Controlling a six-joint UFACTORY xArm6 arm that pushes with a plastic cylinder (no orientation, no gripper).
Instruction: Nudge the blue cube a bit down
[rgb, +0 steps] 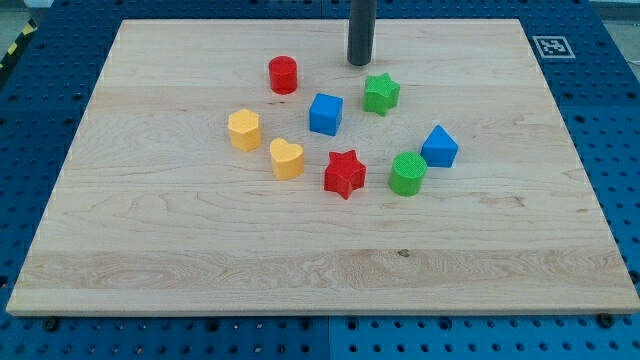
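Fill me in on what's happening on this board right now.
My arm's rod is working a wooden board scattered with coloured blocks. The job is to nudge the blue cube a bit down. My tip sits above and slightly right of that cube, not touching it, between the red cylinder and the green star.

My tip (360, 62) above-right of blue cube (325, 113)

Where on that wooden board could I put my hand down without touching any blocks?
The wide strip along the board's bottom edge, below the red star, is bare, as are both side margins. The middle is crowded: the blue cube sits among neighbours, with my tip just above.
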